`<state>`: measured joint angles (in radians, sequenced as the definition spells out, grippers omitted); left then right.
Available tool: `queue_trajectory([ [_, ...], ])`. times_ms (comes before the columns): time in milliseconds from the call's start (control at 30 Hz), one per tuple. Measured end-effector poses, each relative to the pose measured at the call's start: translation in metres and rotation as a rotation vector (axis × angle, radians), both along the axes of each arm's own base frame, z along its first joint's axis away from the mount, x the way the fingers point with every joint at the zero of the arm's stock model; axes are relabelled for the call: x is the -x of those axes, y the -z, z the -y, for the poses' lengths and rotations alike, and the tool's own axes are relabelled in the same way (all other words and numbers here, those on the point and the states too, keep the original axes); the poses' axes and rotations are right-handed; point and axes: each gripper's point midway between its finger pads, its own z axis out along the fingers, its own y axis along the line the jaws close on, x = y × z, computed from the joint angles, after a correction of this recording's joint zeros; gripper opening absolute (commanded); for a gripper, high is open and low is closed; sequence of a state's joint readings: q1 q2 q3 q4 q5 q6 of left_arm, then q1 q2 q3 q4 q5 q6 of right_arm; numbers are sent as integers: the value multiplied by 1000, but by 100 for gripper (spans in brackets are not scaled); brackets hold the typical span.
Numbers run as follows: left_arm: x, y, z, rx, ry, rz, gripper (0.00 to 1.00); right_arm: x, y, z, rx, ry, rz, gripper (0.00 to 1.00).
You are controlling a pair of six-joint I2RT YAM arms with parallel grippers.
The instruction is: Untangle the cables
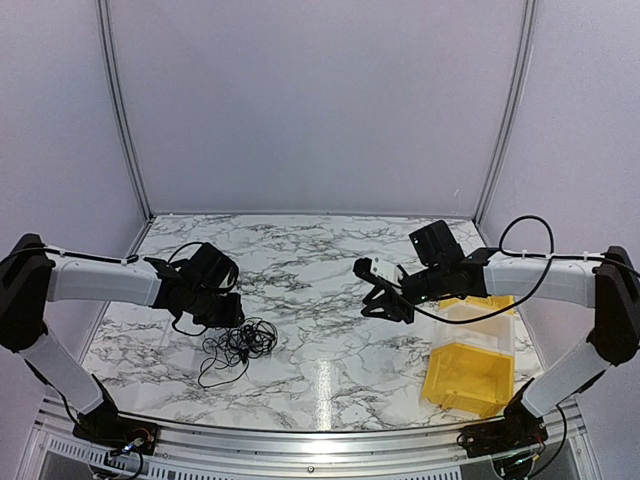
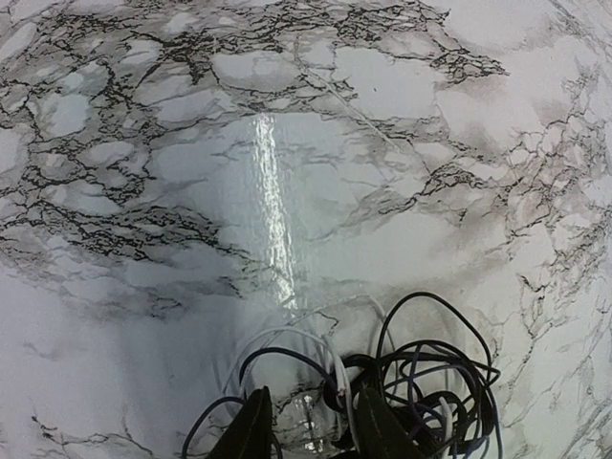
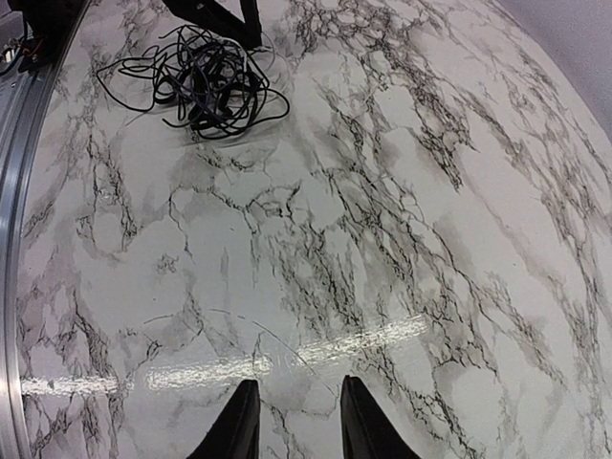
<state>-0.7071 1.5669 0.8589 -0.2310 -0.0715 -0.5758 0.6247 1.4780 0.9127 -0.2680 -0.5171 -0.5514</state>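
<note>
Left hand (image 2: 314,400) half-open astride the cables (image 2: 426,382) — fingers mostly cut off; right hand (image 3: 299,390) slack, empty.

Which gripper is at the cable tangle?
The left gripper, fingertips at the cables; the right gripper hangs over the table, well apart.

- The cables (image 2: 421,382) were mostly black, a few strands looking bluish, with one thin white strand among them.
- The table (image 1: 330,250) under me was white marble, veined in grey and black, with a bright streak of glare.
- My left gripper (image 2: 316,432) and right gripper (image 3: 296,423) had black fingers.
- My left arm (image 1: 100,281) and right arm (image 1: 545,281) were white along the links and black at the joints.
- The bin (image 1: 465,380) was bright yellow.
- The walls (image 1: 320,100) were plain pale lilac-grey.
- The rail (image 1: 320,440) was silver.
</note>
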Motion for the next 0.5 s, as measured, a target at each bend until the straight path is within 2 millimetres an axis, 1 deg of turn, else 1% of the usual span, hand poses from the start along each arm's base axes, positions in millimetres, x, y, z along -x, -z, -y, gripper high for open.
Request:
queue_trajectory([
  [167, -8, 2, 3, -12, 2, 9, 18, -1, 4, 1, 12, 4, -1, 29],
  [367, -16, -3, 5, -16, 3, 42, 0, -3, 7, 2, 22, 8, 1, 28],
  [500, -19, -7, 4, -27, 14, 64, 0, -4, 7, 2, 29, 12, 8, 28],
])
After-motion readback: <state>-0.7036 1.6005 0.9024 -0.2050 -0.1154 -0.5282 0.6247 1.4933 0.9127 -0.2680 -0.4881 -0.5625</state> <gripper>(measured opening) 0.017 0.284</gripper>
